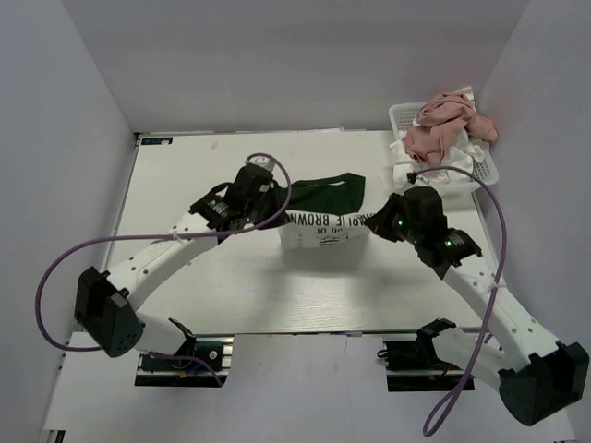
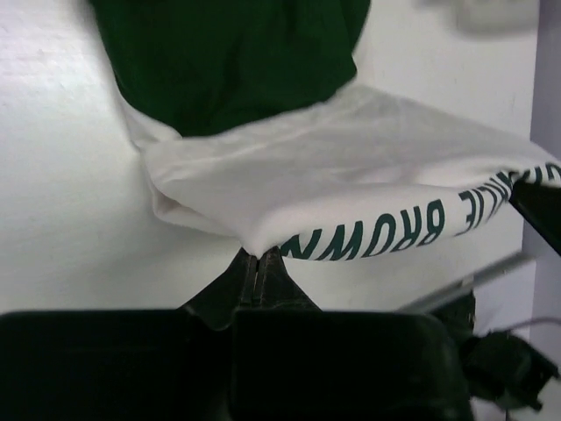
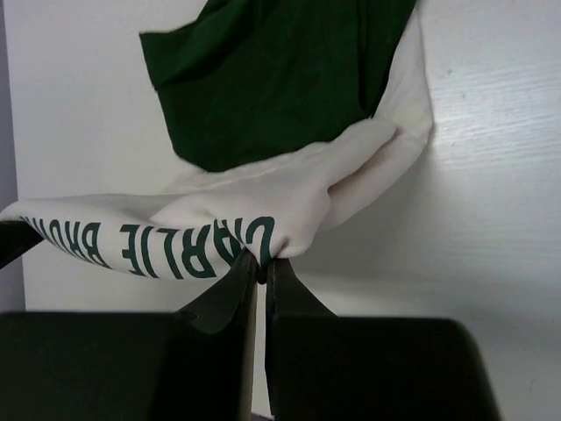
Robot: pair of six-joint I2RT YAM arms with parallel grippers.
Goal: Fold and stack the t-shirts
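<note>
The left gripper (image 2: 257, 260) is clenched on the white edge of the lettered shirt (image 1: 319, 231). The right gripper (image 3: 263, 261) is pinched just as tight on the cloth's edge right beside the green print (the letters read upside down from above). Between the two, the shirt stretches as a lifted band over the middle of the table (image 1: 268, 295) with its dark green part lying on the surface behind, and at the far right corner a basket (image 1: 400, 114) holds a crumpled pink shirt (image 1: 443, 129) and some white cloth (image 1: 411, 172).
</note>
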